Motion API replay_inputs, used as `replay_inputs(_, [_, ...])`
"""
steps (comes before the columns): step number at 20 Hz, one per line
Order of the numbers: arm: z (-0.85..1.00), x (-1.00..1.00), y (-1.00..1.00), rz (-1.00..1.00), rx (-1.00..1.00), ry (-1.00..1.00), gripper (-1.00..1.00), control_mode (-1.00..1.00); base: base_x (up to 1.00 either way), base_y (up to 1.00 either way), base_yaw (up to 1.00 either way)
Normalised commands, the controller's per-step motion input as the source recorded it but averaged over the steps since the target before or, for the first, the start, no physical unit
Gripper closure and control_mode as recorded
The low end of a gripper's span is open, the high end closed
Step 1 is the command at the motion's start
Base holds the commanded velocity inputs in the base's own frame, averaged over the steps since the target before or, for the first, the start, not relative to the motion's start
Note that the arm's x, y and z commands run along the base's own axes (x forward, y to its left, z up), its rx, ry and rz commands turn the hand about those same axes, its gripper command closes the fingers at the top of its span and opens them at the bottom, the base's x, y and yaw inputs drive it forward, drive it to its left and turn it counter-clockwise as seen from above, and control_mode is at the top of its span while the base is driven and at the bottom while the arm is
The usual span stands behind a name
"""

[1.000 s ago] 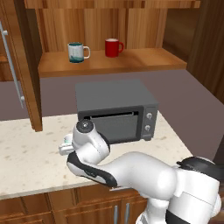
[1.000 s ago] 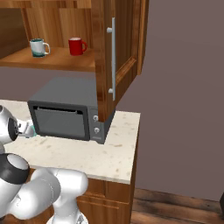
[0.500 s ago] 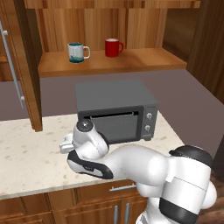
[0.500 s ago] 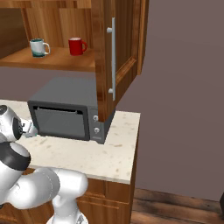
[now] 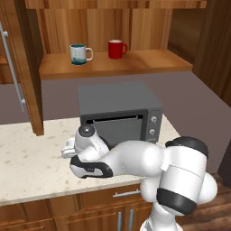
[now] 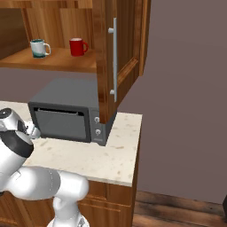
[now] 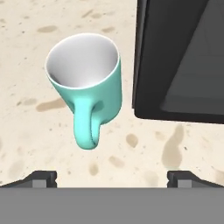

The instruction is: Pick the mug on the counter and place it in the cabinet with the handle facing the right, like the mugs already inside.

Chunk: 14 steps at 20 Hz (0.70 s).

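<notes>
Approaching the mug [image 7: 85, 74]: it stands on the counter [image 7: 26, 131] just ahead, beyond the wide-open fingers [image 7: 41, 178], handle [image 7: 86, 127] toward them. Next, lower and close on it.

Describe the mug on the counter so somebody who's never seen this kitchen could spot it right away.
On the beige speckled counter, beside the dark toaster oven, stands an upright mint-turquoise mug with a white interior. Unlike the red mug and patterned white mug on the cabinet shelf, it's plain.
</notes>
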Motion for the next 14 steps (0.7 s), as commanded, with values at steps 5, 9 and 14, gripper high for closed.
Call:
replay_inputs(5, [-0.13, 0.18, 0.21, 0.0, 0.0, 0.0, -1.0, -1.0, 0.0, 0.0, 0.0])
replay_inputs(9, [-0.12, 0.18, 0.18, 0.0, 0.0, 0.0, -1.0, -1.0, 0.0, 0.0, 0.0])
replay_inputs(14, [-0.12, 0.21, 0.12, 0.0, 0.0, 0.0, -1.0, -1.0, 0.0, 0.0, 0.0])
